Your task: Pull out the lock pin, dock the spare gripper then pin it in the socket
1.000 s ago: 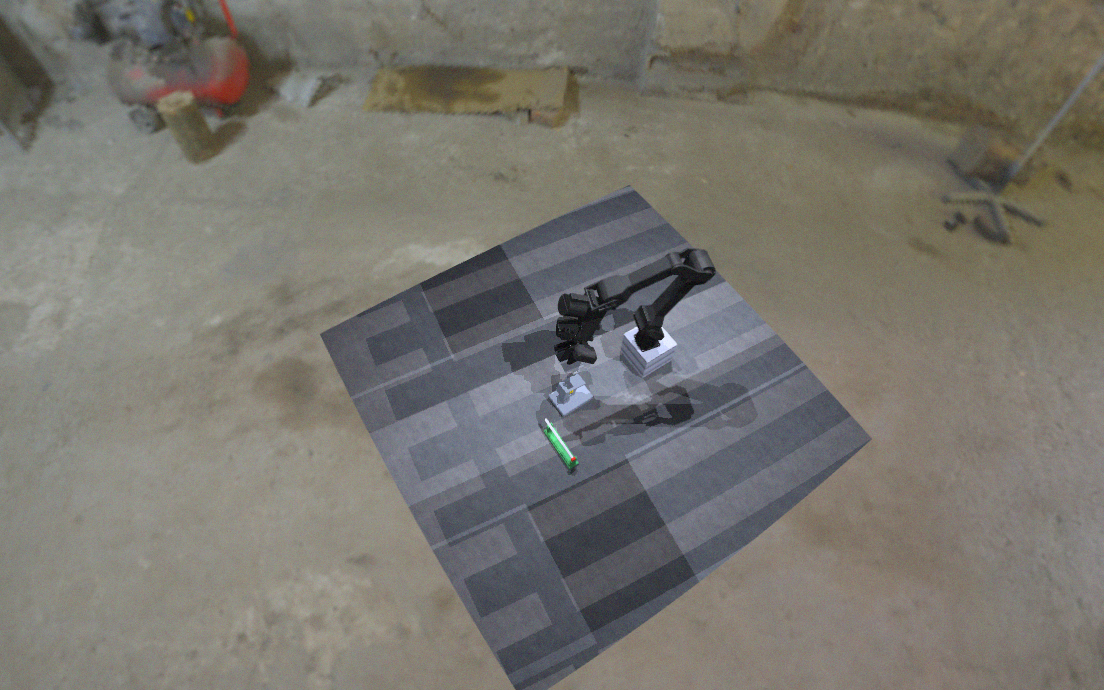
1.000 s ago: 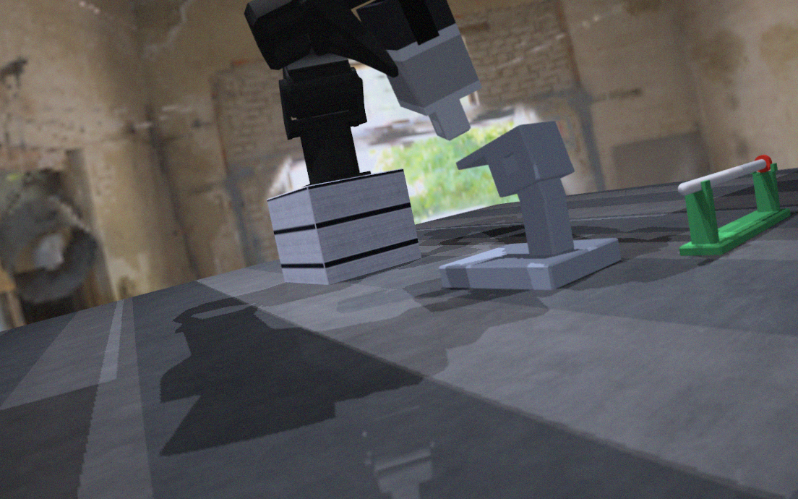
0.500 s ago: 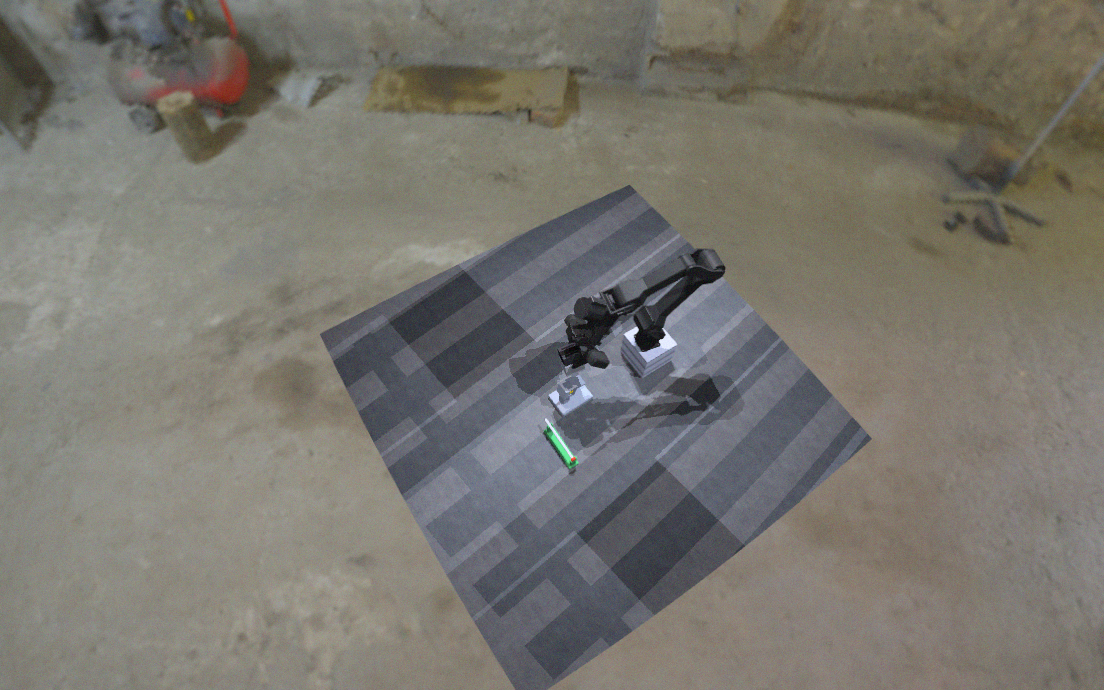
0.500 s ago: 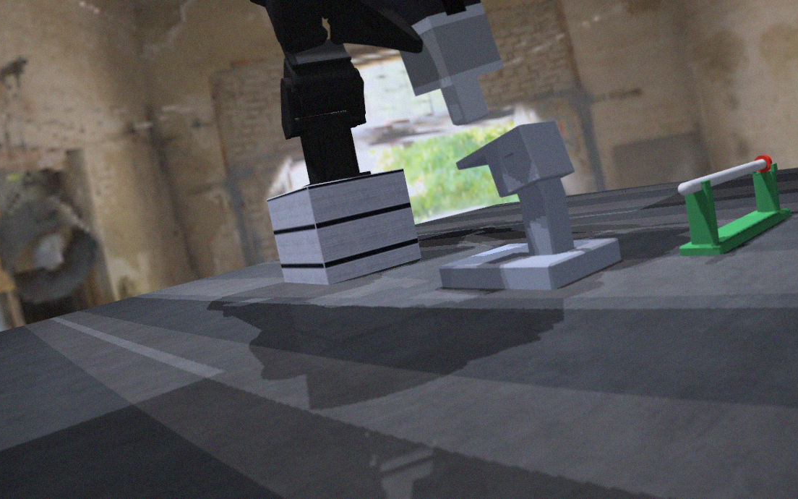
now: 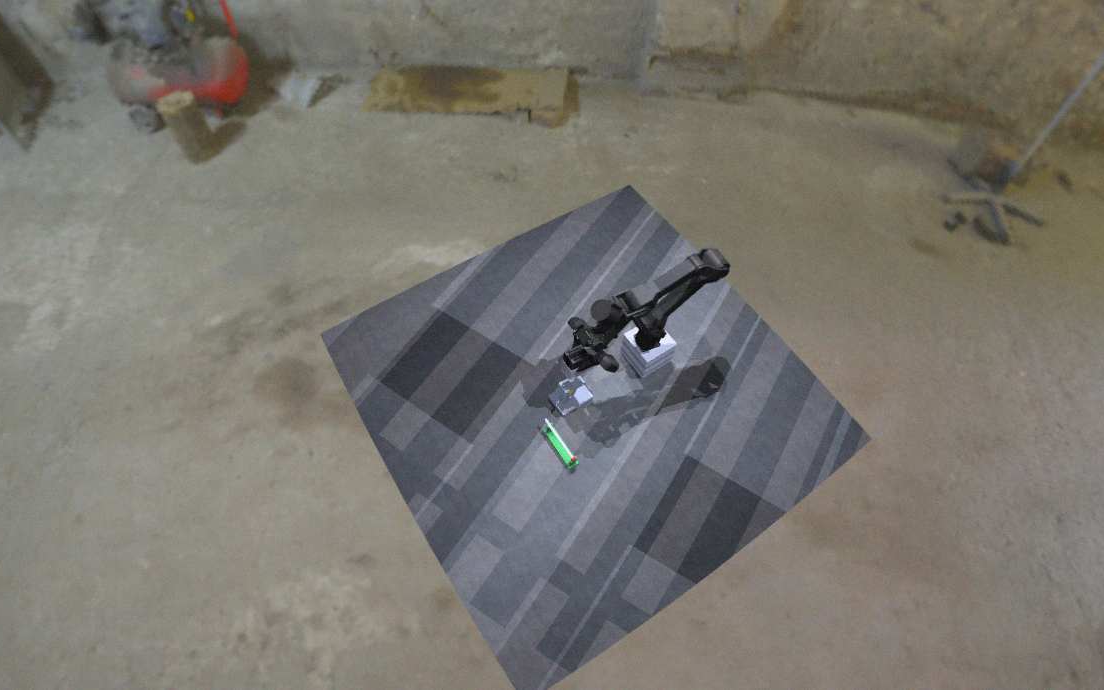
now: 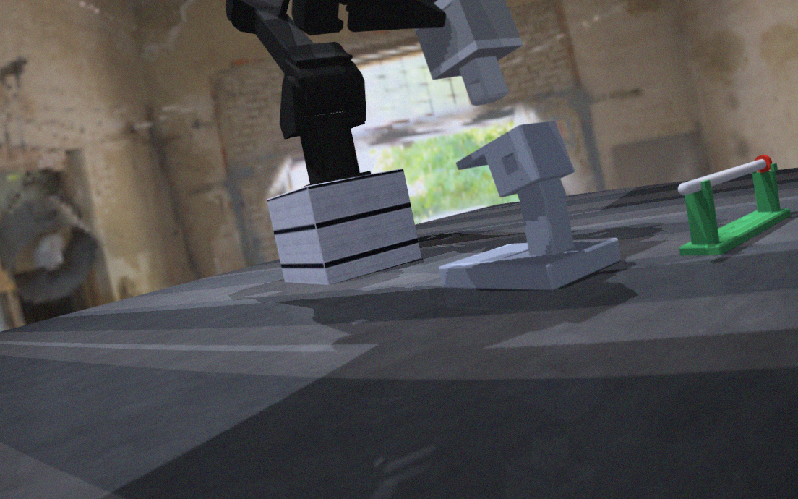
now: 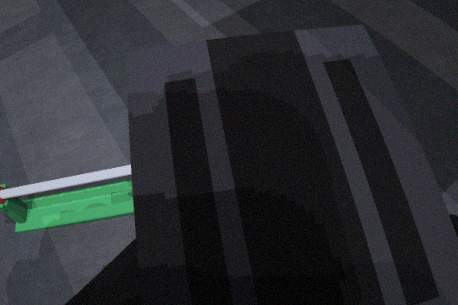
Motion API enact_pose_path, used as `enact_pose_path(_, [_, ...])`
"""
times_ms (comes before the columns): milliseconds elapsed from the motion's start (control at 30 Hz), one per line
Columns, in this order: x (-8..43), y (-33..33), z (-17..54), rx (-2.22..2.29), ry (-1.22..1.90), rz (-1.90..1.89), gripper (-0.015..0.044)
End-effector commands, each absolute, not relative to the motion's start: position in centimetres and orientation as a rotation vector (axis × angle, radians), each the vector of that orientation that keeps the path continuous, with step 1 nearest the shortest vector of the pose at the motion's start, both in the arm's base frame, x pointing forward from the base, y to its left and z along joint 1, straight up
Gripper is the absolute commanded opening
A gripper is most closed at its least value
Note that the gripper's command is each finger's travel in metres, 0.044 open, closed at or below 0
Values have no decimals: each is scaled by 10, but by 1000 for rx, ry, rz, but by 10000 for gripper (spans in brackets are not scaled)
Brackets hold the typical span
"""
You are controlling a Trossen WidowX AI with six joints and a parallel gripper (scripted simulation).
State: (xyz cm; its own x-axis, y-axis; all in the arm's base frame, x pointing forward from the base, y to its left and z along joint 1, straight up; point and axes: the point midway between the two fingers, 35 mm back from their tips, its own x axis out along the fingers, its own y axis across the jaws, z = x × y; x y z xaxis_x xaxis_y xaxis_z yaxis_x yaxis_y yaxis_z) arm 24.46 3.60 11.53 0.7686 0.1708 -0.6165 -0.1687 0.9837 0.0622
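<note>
My gripper [image 5: 573,361] is shut on the grey spare gripper [image 6: 473,40]; the fingertips are mostly out of frame in the exterior view. Its spigot [image 6: 492,75], with a cross hole in its side, points down. It hangs above the grey mount's socket [image 6: 541,158] and a little left of it in the exterior view, with a gap between. The mount [image 5: 561,404] stands upright on its base. The white lock pin [image 6: 721,176] [image 7: 70,180] with its red head [image 6: 763,163] lies across the green rack [image 6: 752,225] [image 7: 75,215], out of the socket. Dark shapes fill the wrist view's middle.
The arm's striped base block [image 6: 361,225] [image 5: 649,355] stands behind the mount in the top view. A ramp-like lip [image 6: 475,157] juts from the socket's side. The green rack stands beside the mount, on its far side from the arm base.
</note>
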Motion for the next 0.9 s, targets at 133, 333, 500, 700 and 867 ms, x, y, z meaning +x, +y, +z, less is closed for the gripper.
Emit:
enact_pose_path(133, [243,43,123,-66,565,217,0])
enact_pose_path(333, [244,43,122,-66,565,217,0])
enact_pose_path(500, [248,43,114,-66,570,217,0])
enact_pose_path(700, [249,44,108,-65,572,218,0])
enact_pose_path(867, [251,44,101,-65,572,218,0])
